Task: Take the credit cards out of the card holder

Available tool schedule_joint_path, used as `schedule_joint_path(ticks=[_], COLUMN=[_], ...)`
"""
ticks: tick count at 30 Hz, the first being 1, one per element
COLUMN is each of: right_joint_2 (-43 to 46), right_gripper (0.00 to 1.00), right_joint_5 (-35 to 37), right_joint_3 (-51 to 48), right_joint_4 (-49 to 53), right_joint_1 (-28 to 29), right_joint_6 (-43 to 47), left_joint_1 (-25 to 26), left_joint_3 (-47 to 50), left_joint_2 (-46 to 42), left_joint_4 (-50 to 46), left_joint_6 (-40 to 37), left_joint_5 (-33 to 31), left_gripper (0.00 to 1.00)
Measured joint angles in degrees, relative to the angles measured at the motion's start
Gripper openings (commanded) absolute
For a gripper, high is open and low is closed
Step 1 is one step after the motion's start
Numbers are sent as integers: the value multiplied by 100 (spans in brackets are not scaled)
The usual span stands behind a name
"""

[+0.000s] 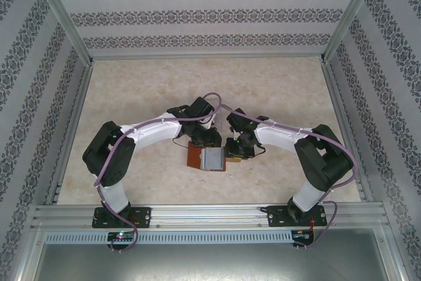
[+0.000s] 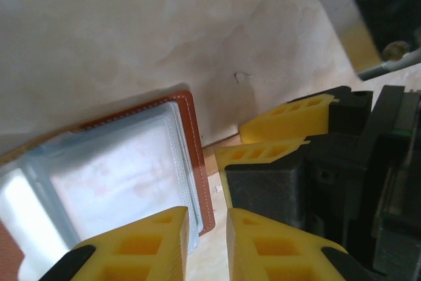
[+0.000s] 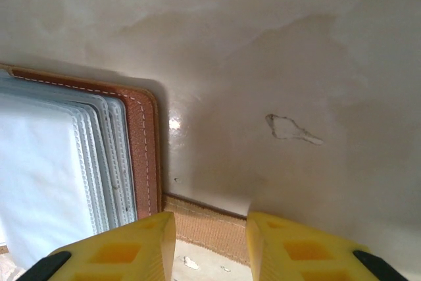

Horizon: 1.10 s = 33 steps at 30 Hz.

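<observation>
The wallet [image 1: 207, 158] lies open on the table [image 1: 131, 97] (pockets up). The left gripper [image 2: 207, 245] is barely parted above its edge, and the right gripper [image 3: 210, 241] is wider, above the strap [image 3: 210, 225]. Neither visibly holds anything.

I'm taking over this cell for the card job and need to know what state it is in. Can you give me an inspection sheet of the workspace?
Surface: beige marbled table; several small chipped marks.
Job's things: card holder lies open, pockets up; what its cloudy pockets hold cannot be told.
Clutter: a clear, see-through item on the table behind the grippers.
Grippers: left claw, jaws narrowly apart at the holder's edge, grip cannot be told; right claw open above the strap tab.
Cables: purple cables run along both arms.
Surroundings: patterned walls, aluminium frame.
</observation>
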<state>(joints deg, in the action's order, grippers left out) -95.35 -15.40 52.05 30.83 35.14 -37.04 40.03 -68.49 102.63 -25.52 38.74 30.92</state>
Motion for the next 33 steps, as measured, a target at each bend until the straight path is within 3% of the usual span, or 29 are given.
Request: schedule_joint_path(ticks=[15, 23, 33], right_joint_2=[0, 0, 0], right_gripper=[36, 36, 37], right_joint_5=[-4, -7, -9], right_joint_3=[-4, -4, -4], right_joint_4=[-13, -13, -13], right_joint_1=[-11, -13, -13], right_joint_6=[0, 28, 107], left_joint_1=[129, 203, 315], left_joint_3=[101, -26, -350], left_joint_2=[332, 535, 535], left_joint_4=[153, -249, -1093], left_joint_6=[378, 334, 114], left_joint_5=[140, -170, -999], left_gripper=[31, 34, 42])
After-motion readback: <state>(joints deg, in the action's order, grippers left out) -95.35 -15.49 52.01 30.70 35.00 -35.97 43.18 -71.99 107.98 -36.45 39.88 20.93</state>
